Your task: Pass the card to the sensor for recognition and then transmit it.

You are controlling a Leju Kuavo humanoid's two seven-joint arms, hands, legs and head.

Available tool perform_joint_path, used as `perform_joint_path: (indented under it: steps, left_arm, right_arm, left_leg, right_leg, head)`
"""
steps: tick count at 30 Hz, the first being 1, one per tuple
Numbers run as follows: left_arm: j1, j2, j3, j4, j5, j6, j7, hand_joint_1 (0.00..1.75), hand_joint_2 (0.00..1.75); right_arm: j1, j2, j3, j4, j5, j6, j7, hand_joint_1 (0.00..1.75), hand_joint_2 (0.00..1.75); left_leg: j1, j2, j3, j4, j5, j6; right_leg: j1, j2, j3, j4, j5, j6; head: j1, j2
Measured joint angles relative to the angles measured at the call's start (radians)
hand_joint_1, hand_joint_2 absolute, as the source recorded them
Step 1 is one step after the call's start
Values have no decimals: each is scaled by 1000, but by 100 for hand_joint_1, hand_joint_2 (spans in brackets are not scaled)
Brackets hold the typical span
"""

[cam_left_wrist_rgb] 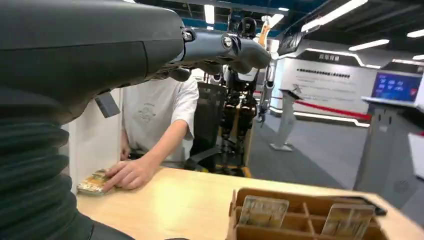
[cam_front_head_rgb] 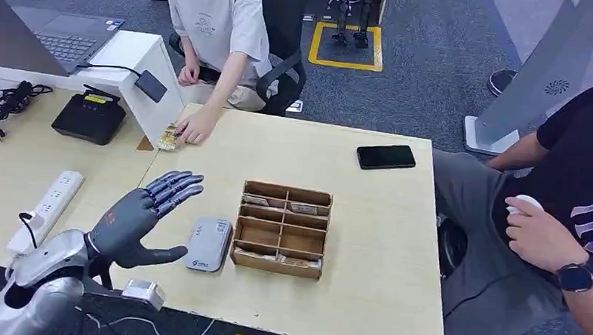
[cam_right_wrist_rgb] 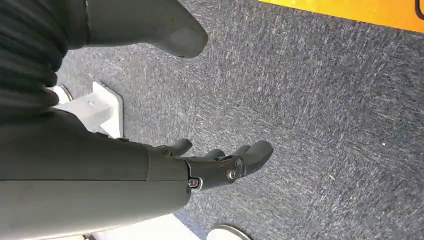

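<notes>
Left hand (cam_front_head_rgb: 136,217) hovers with released, empty fingers (cam_front_head_rgb: 173,186) left of the sensor (cam_front_head_rgb: 208,244), ready for a card (cam_front_head_rgb: 303,208); right hand (cam_right_wrist_rgb: 210,162) hangs empty over the floor.

The head camera sits high up and looks down and forward at the light wooden desk (cam_front_head_rgb: 367,216). The left wrist camera sits low, close behind the left robot hand (cam_left_wrist_rgb: 220,47), and looks level across the desk. Both views share the brown wooden box with compartments (cam_front_head_rgb: 282,229) and the seated person's hand on a card stack. The right wrist camera points down at grey carpet floor (cam_right_wrist_rgb: 310,90), very near.
</notes>
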Motion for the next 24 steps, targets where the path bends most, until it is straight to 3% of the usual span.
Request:
perform_joint_path:
  steps: [7,12,24]
  left_arm:
    - [4,1,-70,23,-34,29,32,0,175]
    - [-2,1,-112,48,-141,126,112,0,175]
    - [-18,2,-152,94,-184,151,148,0,175]
  right_arm:
    - [-3,0,0,0,0,0,8,0,175]
    - [-5,0,0,0,0,0,11,0,175]
    - [-7,0,0,0,0,0,13,0,175]
  left_leg:
    - [0,0,0,0,0,0]
    - [0,0,0,0,0,0]
    - [0,0,0,0,0,0]
  right_leg:
    - [0,0,0,0,0,0]
    - [0,0,0,0,0,0]
    - [0,0,0,0,0,0]
  head:
    - [0,0]
    - [0,0]
    - [0,0]
